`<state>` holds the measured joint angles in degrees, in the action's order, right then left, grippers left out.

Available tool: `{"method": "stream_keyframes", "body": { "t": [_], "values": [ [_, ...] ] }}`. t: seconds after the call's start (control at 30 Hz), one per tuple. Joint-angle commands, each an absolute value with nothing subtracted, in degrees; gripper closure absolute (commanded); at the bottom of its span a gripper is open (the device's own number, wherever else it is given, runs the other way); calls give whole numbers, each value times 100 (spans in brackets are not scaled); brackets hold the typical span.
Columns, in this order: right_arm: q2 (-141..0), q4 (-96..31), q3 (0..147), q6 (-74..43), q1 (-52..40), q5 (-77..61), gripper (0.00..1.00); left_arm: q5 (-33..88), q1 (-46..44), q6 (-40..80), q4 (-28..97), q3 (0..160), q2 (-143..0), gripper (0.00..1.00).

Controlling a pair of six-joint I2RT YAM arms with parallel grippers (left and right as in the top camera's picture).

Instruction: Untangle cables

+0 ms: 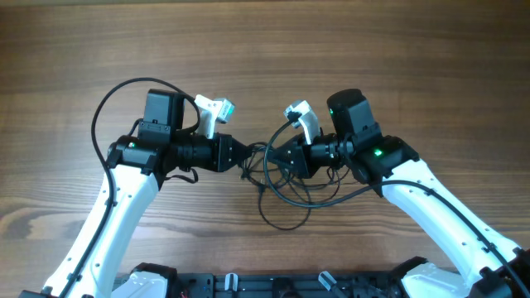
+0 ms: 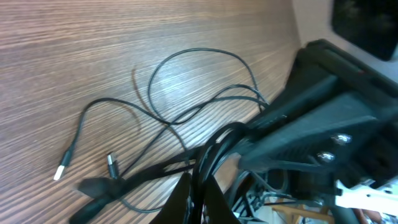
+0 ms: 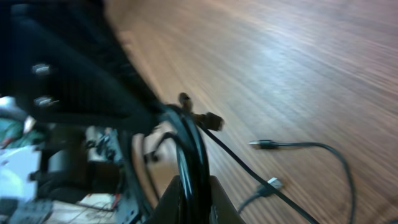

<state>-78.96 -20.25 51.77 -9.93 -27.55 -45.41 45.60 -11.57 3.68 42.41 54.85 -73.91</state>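
Thin black cables (image 2: 210, 157) bunched in a tight tangle, with loose loops and small silvery plug ends trailing outward.

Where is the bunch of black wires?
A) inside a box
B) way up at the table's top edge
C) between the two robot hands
C: the cables bunch at mid-table between the left gripper and the right gripper, the right one clamped on them.

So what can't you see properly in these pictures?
Overhead: where the cables knot, hidden between the left gripper and right gripper.
Right wrist: everything is blurred; the plug is too fuzzy to identify.
Left wrist: some cables run off the bottom edge, so their ends are cut off.
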Motion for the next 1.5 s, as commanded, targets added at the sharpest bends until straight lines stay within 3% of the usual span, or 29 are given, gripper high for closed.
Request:
{"method": "stream_keyframes", "body": {
  "t": [0.0,0.67,0.73,0.87,0.93,1.1,1.17,1.2,1.23,1.3,1.4,1.47],
  "values": [
    [-7898,-1994,5186,-762,-2683,-5343,96,3844,-1107,298,4292,5540,-7332,96],
    [-7898,-1653,5186,-1068,-2683,-5402,96,4263,-1114,298,4482,5540,-7332,96],
    [-7898,-1651,5186,-1070,-2683,-5398,85,4316,-1111,292,4480,5540,-7332,96],
    [-7898,-1632,5186,-1070,-2683,-5347,87,3120,-1111,244,4589,5540,-7332,96],
    [-7898,-1603,5186,-1297,-2683,-5074,89,2541,-1111,519,4727,5540,-7332,96],
    [-7898,-1411,5186,-2187,-2683,-4007,96,2543,-1111,517,4825,5540,-7332,96],
    [-7898,-1695,5186,-3070,-2683,-2755,96,2541,-1111,515,4825,5540,-7332,96],
    [-7898,-2340,5186,-4274,-2683,-1417,96,2543,-1111,515,4831,5540,-7332,96],
    [-7898,-2644,5186,-4694,-2683,-1017,96,2543,-1111,515,4834,5540,-7332,96],
    [-7898,-2998,5186,-5118,-2683,-620,96,2543,-1111,515,4834,5540,-7332,96],
    [-7898,-3269,5186,-5256,-2683,-381,84,2543,-1111,515,4831,5540,-7332,96],
    [-7898,-2998,5186,-4980,-2683,-810,96,2569,-1111,515,4831,5540,-7332,96]
  ]
}}
